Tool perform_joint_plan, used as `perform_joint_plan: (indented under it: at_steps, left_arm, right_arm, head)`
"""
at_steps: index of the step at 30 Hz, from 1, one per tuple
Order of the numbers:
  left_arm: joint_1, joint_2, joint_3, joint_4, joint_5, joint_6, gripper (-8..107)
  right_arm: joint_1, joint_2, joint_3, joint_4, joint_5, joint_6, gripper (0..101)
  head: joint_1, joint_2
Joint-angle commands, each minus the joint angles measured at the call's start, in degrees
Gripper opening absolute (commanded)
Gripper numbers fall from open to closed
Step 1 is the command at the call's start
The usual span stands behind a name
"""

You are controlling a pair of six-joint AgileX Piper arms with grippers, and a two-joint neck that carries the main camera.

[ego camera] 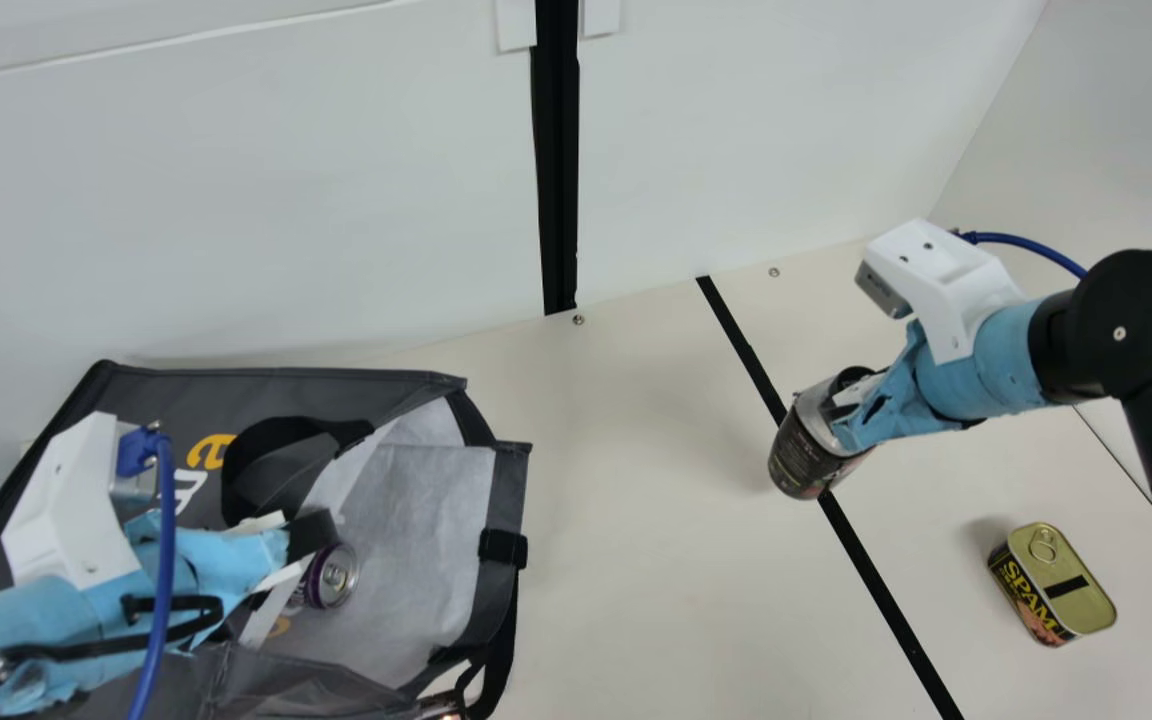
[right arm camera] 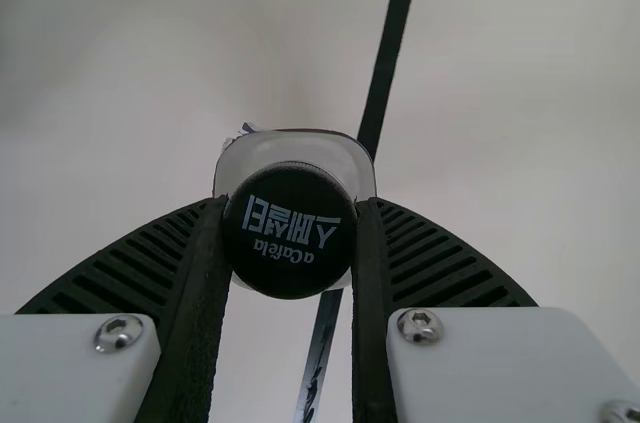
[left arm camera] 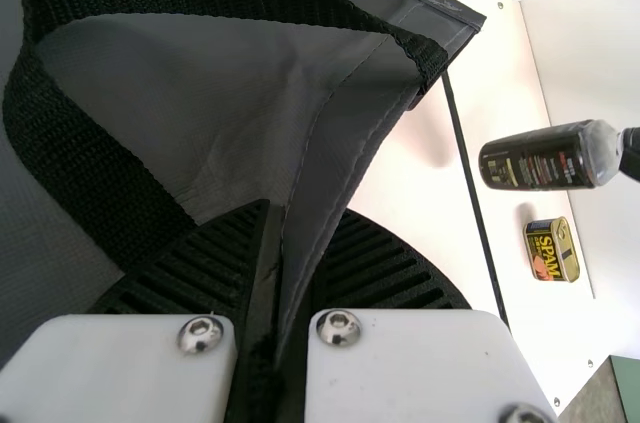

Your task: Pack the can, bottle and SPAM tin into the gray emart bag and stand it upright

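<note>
At the main view's left, my left gripper is at the gray bag, which lies with its mouth toward the middle; the can is inside. In the left wrist view, the left gripper is shut on the bag's edge. My right gripper holds the bottle by its cap, tilted, over the black table line. The right wrist view has the right gripper shut on the black cap. The SPAM tin stands on the table at the right.
The cream table has a black line running across it. White walls rise behind it. A black strap with a buckle hangs at the bag's mouth, and another strap loops near the left fingers.
</note>
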State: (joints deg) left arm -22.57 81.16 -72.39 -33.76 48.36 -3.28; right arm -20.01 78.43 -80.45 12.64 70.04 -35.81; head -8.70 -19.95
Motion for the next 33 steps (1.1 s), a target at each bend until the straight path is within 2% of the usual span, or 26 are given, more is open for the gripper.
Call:
perform_joint_plan:
  at_steps: [1, 33]
  left_arm:
    - [0.0, 0.0, 0.0, 0.0, 0.0, 0.0, -8]
    - [0.0, 0.0, 0.0, 0.0, 0.0, 0.0, -8]
  right_arm:
    - [0.8, -0.8, 0.9, 0.1, -0.1, -0.6, 0]
    - [17.7, -10.7, 10.5, 2.5, -0.1, -2.5, 0]
  head:
    - [-1.3, 0.0]
    - [-1.3, 0.0]
